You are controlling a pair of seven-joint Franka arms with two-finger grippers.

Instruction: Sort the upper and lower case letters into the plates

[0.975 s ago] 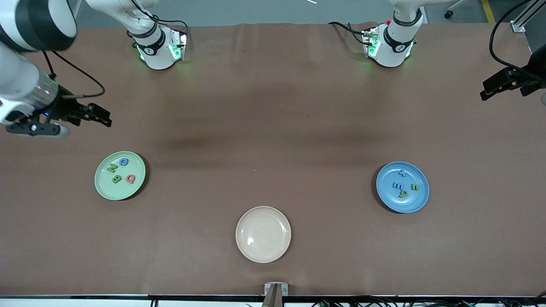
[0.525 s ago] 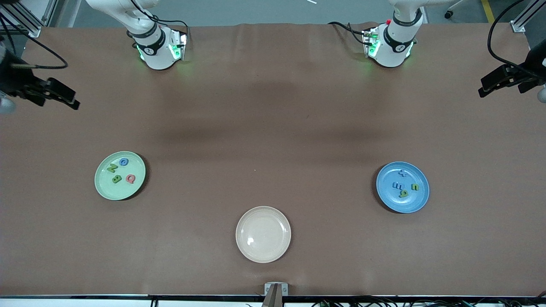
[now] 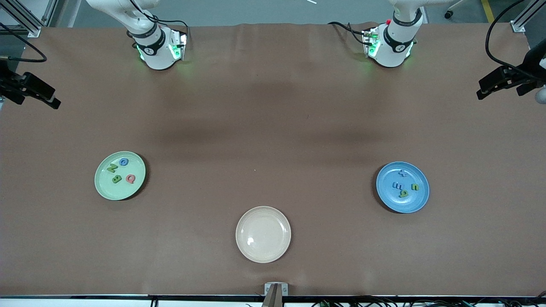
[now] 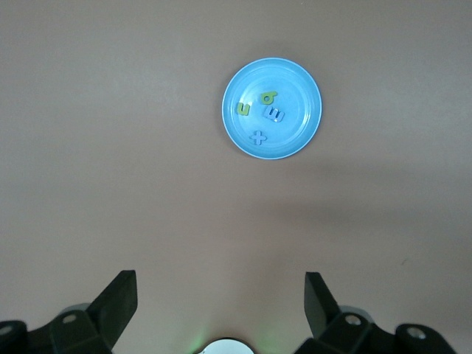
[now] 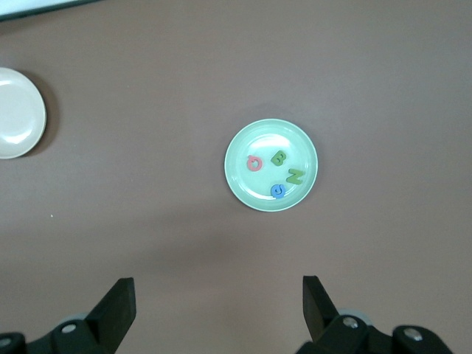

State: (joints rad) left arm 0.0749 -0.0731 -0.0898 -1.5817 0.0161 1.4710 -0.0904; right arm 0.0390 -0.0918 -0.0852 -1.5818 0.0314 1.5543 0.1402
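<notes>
Right hand [image 3: 36,90] and left hand [image 3: 497,85], both wide open and empty, hang over the surface [image 3: 273,128] ends. Capitals lie in the green plate [image 3: 120,175], small letters in the blue plate [image 3: 402,186]; cream plate [image 3: 263,234] between, nearer the camera, bare. Sorting looks finished.

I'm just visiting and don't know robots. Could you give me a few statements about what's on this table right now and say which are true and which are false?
1. The light green plate holds four letters. True.
2. The cream plate holds a red letter. False: nothing lies in it; the red letter is in the light green plate.
3. The blue plate lies toward the left arm's end of the table. True.
4. The right gripper is clamped on a letter. False: it is open and holds nothing, up over the table's edge at the right arm's end.
5. The left gripper is open and holds nothing. True.
6. The cream plate is farther from the front camera than the other two plates. False: it is nearer.
</notes>
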